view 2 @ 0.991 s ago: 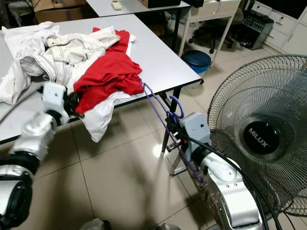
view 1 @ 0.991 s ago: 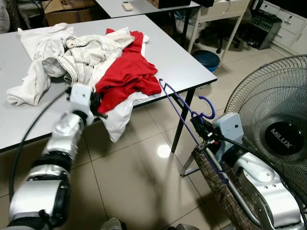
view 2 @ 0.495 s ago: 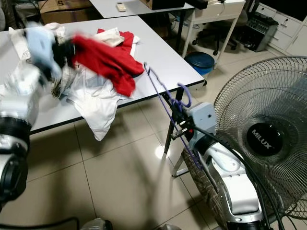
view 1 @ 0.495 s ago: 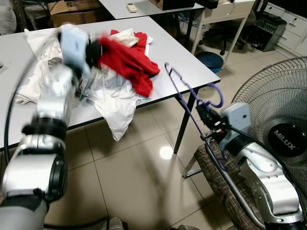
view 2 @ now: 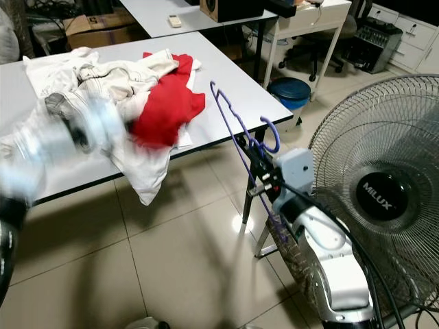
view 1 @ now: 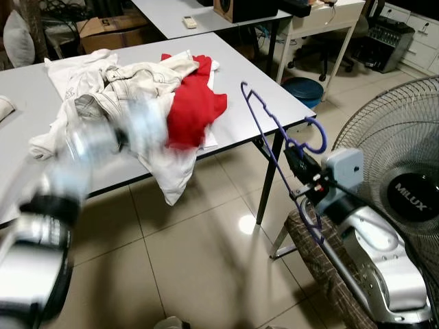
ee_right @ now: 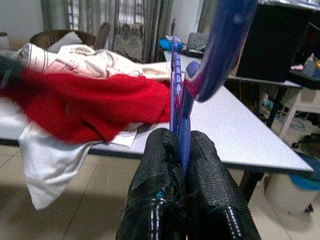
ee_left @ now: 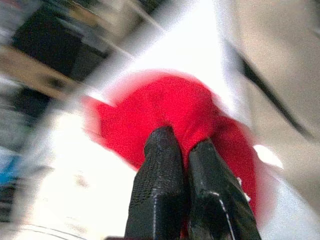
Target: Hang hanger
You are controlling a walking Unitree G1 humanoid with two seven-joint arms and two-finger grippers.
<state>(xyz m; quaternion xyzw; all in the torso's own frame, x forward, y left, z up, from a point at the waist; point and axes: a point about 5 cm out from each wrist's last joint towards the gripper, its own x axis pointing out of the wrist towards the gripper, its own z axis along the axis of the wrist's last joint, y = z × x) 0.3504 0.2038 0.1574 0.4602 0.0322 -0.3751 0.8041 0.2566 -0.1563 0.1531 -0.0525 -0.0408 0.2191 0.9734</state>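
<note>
Purple hanger (view 1: 277, 152) clamped upright in right hand (ee_right: 183, 146).

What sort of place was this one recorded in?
Probably an office or workroom, not a home: long grey work tables on a tiled floor, white drawer cabinets behind, and a large MILUX standing fan.

The left arm (view 1: 75, 171) is a streaked smear over the near edge of the surface (view 1: 240, 89), so the left gripper (ee_left: 182, 150) cannot be made out from the head; at the wrist its fingers look pressed together against blurred red cloth (ee_left: 170, 107). The fan (view 1: 405, 199) is cut off by the picture's right edge. The purple hanger (view 1: 274, 147) has its lower end in view below the right gripper (view 1: 302, 175).
</note>
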